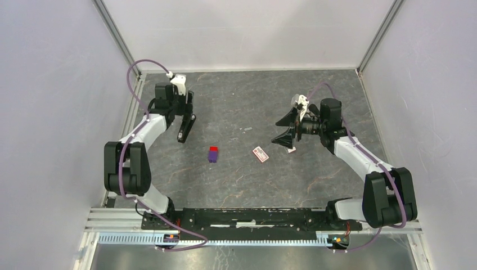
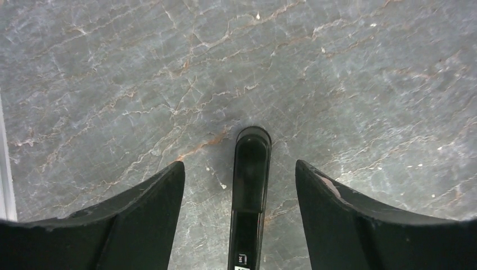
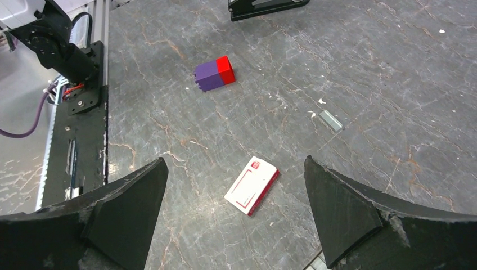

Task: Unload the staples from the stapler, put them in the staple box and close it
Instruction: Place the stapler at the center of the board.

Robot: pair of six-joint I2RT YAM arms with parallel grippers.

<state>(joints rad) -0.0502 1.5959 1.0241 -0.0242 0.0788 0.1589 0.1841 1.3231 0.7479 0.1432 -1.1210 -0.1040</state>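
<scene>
Two grippers, both open. Left gripper (image 2: 239,166) straddles the stapler (image 2: 250,191), fingers clear of it on both sides, no grip. The stapler lies flat on the table (image 2: 112,67), far left. Right gripper (image 3: 235,160) is spread wide, empty, hovering over the red-and-white box (image 3: 252,185). The staples (image 3: 331,120) lie as one loose strip on the table, well apart from the stapler, nearer the right gripper. Progress, judged: strip is out, so unloading looks done. Cannot tell if the stapler is shut or if more staples sit inside. Count: one stapler, one strip of staples, one red-and-white box, one pale object partly hidden by the right gripper, one red-and-purple block (image 3: 215,73).
</scene>
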